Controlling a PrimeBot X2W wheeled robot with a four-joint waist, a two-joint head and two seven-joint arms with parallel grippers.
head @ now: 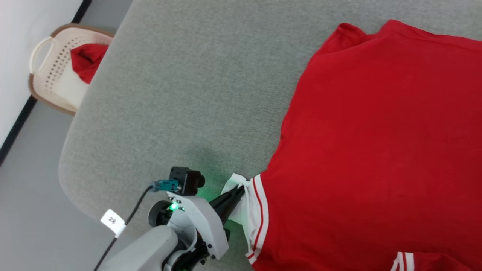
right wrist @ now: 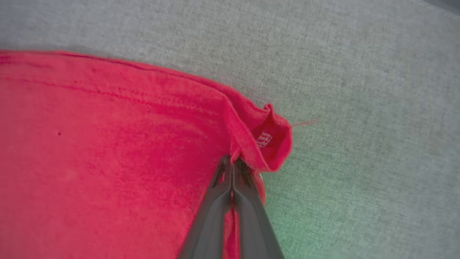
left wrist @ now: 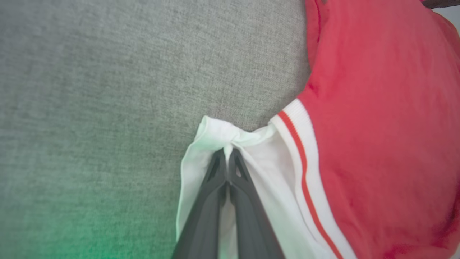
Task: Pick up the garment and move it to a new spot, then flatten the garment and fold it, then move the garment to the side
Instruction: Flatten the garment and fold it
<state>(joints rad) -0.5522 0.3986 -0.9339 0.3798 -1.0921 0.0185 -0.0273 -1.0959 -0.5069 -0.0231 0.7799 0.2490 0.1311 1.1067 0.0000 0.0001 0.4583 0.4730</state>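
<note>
The garment [head: 376, 131] lies spread on the grey desk [head: 188, 94], from 1 to 5 o'clock in the head view. The left hand [head: 240, 189] pinches its white fabric corner near 6 o'clock. The right hand [right wrist: 231, 161] is clamped on a red hem corner.

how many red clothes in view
2. The jersey lies spread on the grey surface, at the head view's right; a red cloth bundle sits in the cream basket at upper left. More may lie hidden in the basket.
</note>
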